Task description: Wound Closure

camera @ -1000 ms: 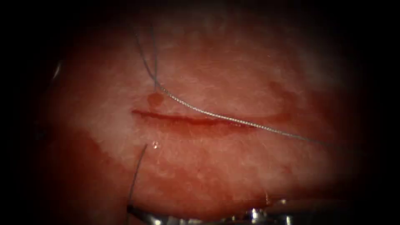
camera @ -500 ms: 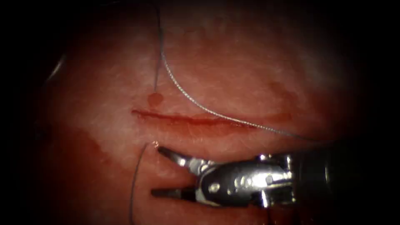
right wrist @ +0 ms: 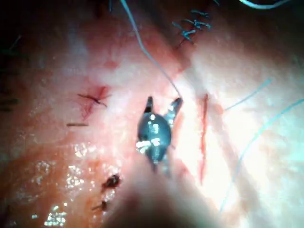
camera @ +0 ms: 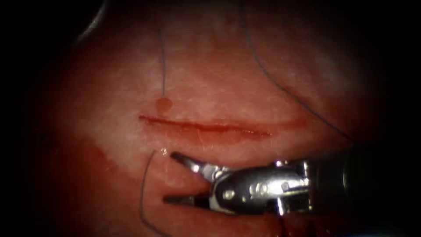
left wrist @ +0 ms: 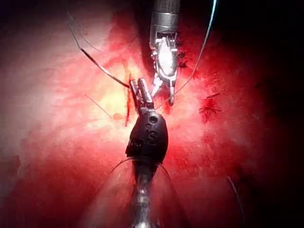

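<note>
Pink, wet tissue (camera: 219,79) filled the middle of the endoscope view, with the cut (camera: 206,127) running flat across its middle. A round drop of red fluid (camera: 164,104) sat just above the cut's left end.

At the lower middle of the picture the right tool (camera: 169,177) lay below the cut with its jaws spread wide and nothing in them. The upper jaw tip was just beside the spot where the thread (camera: 147,184) came out of the tissue, at the lower left.

In the left wrist view the left tool (left wrist: 141,92) looked pinched shut on the dark curved needle.

I thought the right tool had to be gentle there. Its jaws should get around the thread alone, never the soft tissue under it. The left tool should hold steady, so nothing tugs or tears.
</note>
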{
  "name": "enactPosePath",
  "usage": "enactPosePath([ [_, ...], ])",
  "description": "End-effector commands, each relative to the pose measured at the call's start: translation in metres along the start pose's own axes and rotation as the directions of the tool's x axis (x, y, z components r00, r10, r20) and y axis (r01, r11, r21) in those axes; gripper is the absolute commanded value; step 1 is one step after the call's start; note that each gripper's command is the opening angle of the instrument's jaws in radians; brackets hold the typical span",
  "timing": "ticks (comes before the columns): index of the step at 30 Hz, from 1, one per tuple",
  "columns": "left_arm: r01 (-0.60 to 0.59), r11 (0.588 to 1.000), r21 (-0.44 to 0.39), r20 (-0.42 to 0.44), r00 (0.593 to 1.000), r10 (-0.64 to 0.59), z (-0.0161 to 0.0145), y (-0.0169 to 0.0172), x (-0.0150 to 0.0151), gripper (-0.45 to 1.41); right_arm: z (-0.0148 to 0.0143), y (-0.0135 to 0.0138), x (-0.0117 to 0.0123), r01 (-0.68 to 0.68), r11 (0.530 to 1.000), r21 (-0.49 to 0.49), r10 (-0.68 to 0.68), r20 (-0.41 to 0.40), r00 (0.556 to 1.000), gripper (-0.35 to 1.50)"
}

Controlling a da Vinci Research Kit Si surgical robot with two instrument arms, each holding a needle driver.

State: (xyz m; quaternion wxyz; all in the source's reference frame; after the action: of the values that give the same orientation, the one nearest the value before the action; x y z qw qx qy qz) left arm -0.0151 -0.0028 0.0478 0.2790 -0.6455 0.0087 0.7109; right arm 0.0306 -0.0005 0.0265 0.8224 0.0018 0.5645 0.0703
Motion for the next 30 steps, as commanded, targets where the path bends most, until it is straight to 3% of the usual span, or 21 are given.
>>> enactPosePath([
  [1, 0.018, 1.000, 0.002, 0.017, 1.000, -0.018, 0.0004, 0.0002, -0.0024, -0.45, 0.0004, -0.0010, -0.0001, -0.004, 1.000, 0.003, 0.004, -0.002, 1.000, 1.10],
  [2, 0.018, 1.000, 0.002, 0.017, 1.000, -0.018, 0.0004, 0.0002, -0.0024, -0.45, 0.0004, -0.0010, -0.0001, -0.004, 1.000, 0.003, 0.004, -0.002, 1.000, 1.10],
  [3, 0.041, 0.999, 0.011, 0.046, 0.998, -0.041, 0.0013, -0.0015, -0.0062, -0.45, 0.0005, -0.0008, 0.0000, -0.007, 1.000, -0.007, 0.007, -0.006, 1.000, 1.08],
  [4, 0.041, 0.999, 0.011, 0.046, 0.998, -0.041, 0.0013, -0.0015, -0.0062, -0.45, 0.0005, -0.0008, 0.0000, -0.007, 1.000, -0.007, 0.007, -0.006, 1.000, 1.08],
  [6, 0.065, 0.997, 0.032, 0.077, 0.995, -0.068, 0.0019, -0.0035, -0.0106, -0.45, 0.0013, -0.0008, -0.0001, -0.007, 1.000, -0.015, 0.007, -0.005, 1.000, 1.08],
  [12, 0.068, 0.996, 0.062, 0.130, 0.989, -0.075, 0.0032, -0.0072, -0.0157, -0.45, 0.0029, -0.0014, 0.0001, -0.009, 1.000, -0.013, 0.009, -0.010, 1.000, 1.10],
  [16, 0.122, 0.989, 0.078, 0.150, 0.980, -0.132, 0.0037, -0.0081, -0.0171, -0.45, 0.0031, -0.0015, 0.0002, -0.010, 1.000, -0.015, 0.010, -0.008, 1.000, 1.10],
  [18, 0.158, 0.984, 0.087, 0.150, 0.974, -0.170, 0.0038, -0.0081, -0.0175, 0.41, 0.0035, -0.0015, 0.0003, -0.010, 1.000, -0.017, 0.010, -0.007, 1.000, 1.10],
  [19, 0.158, 0.984, 0.087, 0.150, 0.974, -0.170, 0.0038, -0.0081, -0.0175, 0.41, 0.0035, -0.0015, 0.0003, -0.010, 1.000, -0.017, 0.010, -0.007, 1.000, 1.10],
  [21, 0.199, 0.970, 0.140, 0.153, 0.963, -0.220, 0.0037, -0.0082, -0.0177, 0.93, 0.0041, -0.0015, 0.0005, -0.011, 1.000, -0.012, 0.011, -0.012, 1.000, 1.10],
  [24, 0.215, 0.955, 0.205, 0.154, 0.956, -0.248, 0.0034, -0.0077, -0.0173, 1.14, 0.0050, -0.0015, 0.0008, -0.013, 1.000, -0.009, 0.012, -0.016, 1.000, 1.10],
  [27, 0.219, 0.946, 0.240, 0.157, 0.953, -0.260, 0.0030, -0.0071, -0.0167, 1.18, 0.0058, -0.0013, 0.0010, -0.015, 1.000, -0.010, 0.015, -0.016, 1.000, 1.10],
  [29, 0.221, 0.941, 0.256, 0.161, 0.950, -0.267, 0.0023, -0.0067, -0.0160, 1.13, 0.0065, -0.0012, 0.0011, -0.022, 1.000, -0.003, 0.022, -0.023, 1.000, 1.00],
  [30, 0.223, 0.938, 0.265, 0.164, 0.948, -0.272, 0.0017, -0.0064, -0.0155, 0.99, 0.0067, -0.0011, 0.0012, -0.028, 1.000, 0.002, 0.028, -0.026, 0.999, 0.74],
])
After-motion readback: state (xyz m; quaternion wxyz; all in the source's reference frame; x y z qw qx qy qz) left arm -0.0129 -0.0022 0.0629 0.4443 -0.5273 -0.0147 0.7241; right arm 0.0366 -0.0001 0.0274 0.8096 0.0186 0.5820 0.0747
